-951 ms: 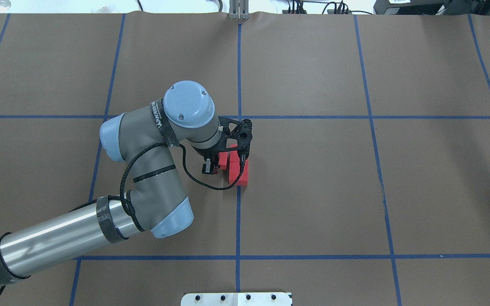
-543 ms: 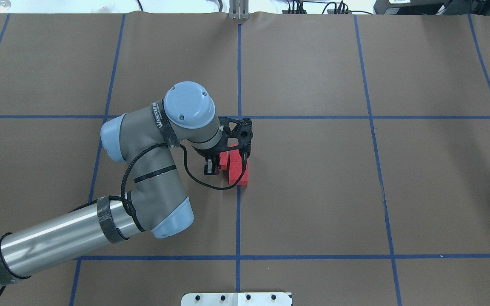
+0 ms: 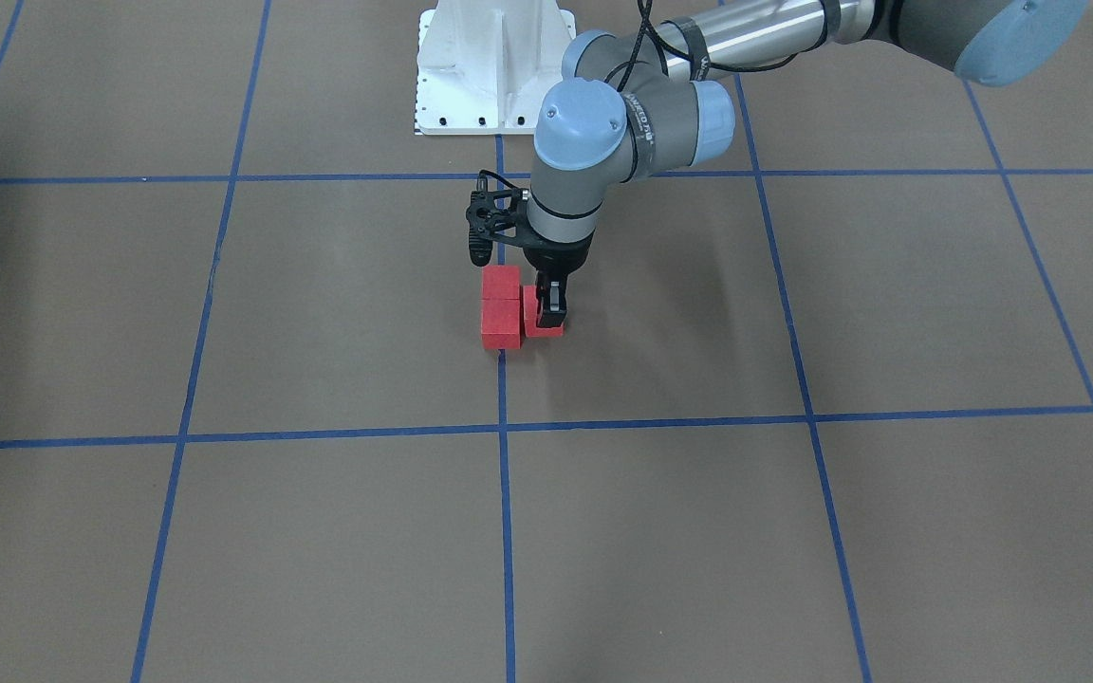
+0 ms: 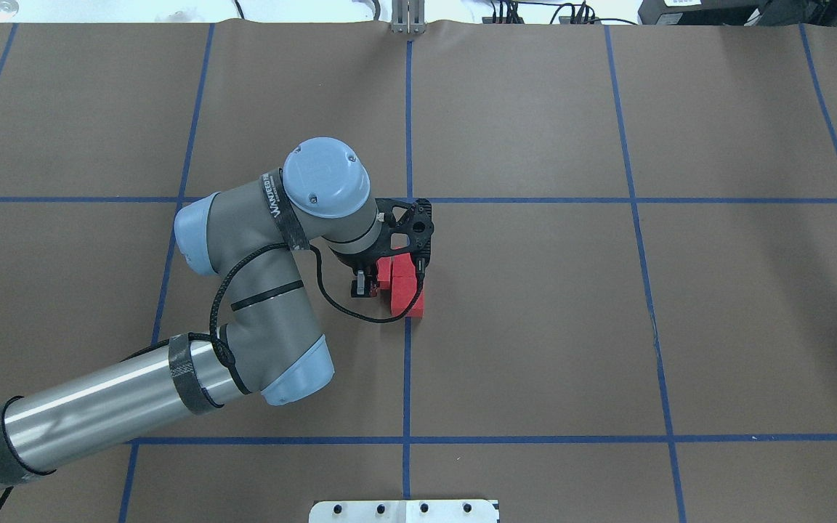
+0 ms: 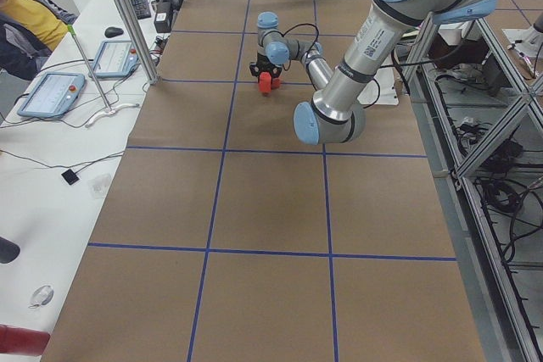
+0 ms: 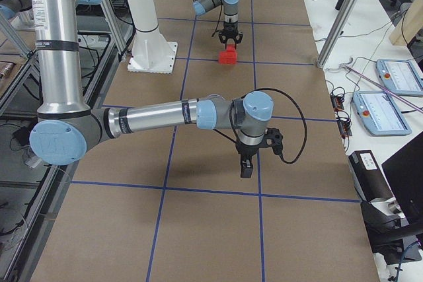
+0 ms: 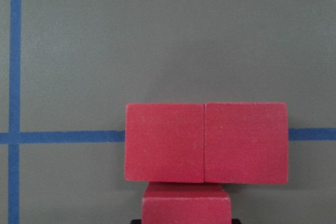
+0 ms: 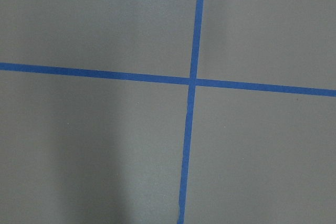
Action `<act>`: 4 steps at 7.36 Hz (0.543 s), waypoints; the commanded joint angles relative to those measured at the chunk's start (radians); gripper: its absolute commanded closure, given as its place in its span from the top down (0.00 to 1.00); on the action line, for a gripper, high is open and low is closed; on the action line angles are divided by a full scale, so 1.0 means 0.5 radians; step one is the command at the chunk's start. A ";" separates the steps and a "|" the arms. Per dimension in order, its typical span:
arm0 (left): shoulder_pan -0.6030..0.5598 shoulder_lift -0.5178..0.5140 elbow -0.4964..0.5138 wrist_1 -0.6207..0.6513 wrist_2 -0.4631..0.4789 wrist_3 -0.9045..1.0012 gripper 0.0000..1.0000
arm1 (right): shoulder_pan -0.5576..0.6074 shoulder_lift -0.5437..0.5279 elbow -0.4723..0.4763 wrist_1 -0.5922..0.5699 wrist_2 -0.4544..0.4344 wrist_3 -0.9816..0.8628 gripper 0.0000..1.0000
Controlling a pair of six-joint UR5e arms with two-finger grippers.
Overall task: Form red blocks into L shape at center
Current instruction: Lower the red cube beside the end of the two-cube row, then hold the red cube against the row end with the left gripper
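Three red blocks are by the centre grid crossing. Two (image 4: 408, 296) sit side by side in a row, seen in the left wrist view as one block (image 7: 165, 142) beside another (image 7: 245, 142). The third block (image 4: 385, 270) touches the side of one end block, making an L; it also shows in the front view (image 3: 544, 325) and the left wrist view (image 7: 186, 205). My left gripper (image 4: 381, 280) points straight down and is shut on this third block, a little above the table. My right gripper (image 6: 245, 168) hangs over bare table far to the right; I cannot tell whether it is open.
Brown paper with blue tape grid lines (image 4: 407, 109) covers the table. The white robot base plate (image 3: 494, 66) stands at the robot's side of the table. The left arm's elbow and forearm (image 4: 259, 290) hang low to the left of the blocks.
My left gripper has shifted slightly right with the third block, closing the small gap to the pair. The pair has not moved.
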 commanded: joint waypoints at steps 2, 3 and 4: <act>-0.019 -0.008 0.018 0.000 -0.004 0.012 0.06 | -0.001 0.006 0.001 0.000 -0.003 0.005 1.00; -0.022 -0.008 0.027 0.000 -0.004 0.012 0.06 | 0.002 0.009 0.001 0.000 -0.003 0.003 1.00; -0.019 -0.008 0.030 0.000 -0.004 0.030 0.06 | -0.001 0.013 -0.002 0.000 -0.003 0.006 1.00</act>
